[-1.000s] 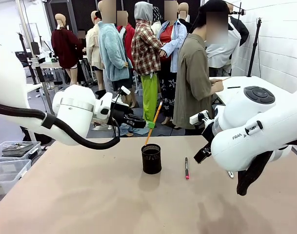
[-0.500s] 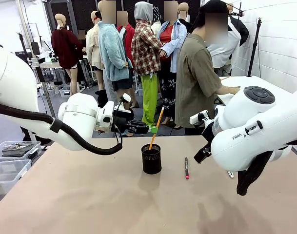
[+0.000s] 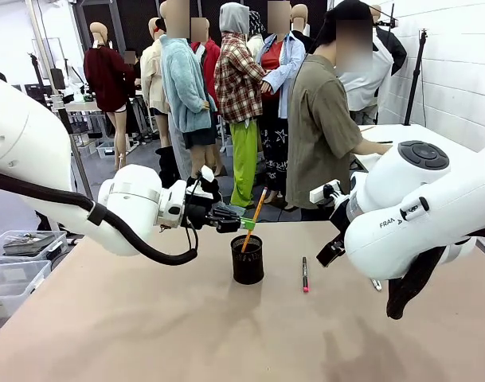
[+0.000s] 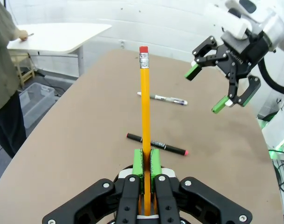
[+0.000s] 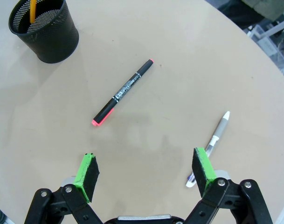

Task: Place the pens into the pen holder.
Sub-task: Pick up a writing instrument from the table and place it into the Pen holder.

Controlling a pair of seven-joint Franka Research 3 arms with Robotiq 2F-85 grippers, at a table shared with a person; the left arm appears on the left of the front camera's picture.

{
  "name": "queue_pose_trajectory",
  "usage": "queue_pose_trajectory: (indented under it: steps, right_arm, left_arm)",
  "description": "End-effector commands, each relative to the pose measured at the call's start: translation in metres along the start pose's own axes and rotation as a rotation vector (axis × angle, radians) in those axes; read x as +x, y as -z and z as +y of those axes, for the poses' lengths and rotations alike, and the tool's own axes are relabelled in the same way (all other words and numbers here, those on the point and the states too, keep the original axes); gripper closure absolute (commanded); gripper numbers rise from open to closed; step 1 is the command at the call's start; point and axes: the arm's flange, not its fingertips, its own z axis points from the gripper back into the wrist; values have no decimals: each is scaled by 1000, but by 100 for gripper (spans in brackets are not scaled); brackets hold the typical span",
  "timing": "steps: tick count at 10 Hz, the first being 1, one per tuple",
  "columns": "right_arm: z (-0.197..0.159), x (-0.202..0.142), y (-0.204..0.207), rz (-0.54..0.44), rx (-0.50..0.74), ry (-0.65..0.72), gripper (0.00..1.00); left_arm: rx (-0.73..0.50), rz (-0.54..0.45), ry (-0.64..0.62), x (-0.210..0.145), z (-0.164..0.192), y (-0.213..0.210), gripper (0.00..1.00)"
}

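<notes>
Front view: your left gripper (image 3: 246, 224), clamped on a yellow pencil (image 3: 254, 211), has its lower end inside the pen holder (image 3: 247, 267); release is pending.
Left wrist view: pads (image 4: 138, 162) tight on the pencil.
Right wrist view: your right gripper (image 5: 144, 175), jaws wide, empty; dark pen (image 5: 123, 92) and white pen (image 5: 211, 140) lie outside the holder, yours to collect.

The white shell of the right arm (image 3: 417, 215) reads "FRA" (later letters unclear); white print along the dark pen (image 5: 122, 92) is too small to read.
</notes>
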Motion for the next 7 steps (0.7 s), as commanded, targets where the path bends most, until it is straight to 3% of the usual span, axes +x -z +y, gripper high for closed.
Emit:
queue_pose_trajectory:
  steps: [1,7]
  right_arm:
    - [0,0,0,1,1,0,0]
    - [0,0,0,1,1,0,0]
  left_arm:
    - [21,-3,26,-6,7,8,100]
    - [-13,44,19,-26,-2,6,100]
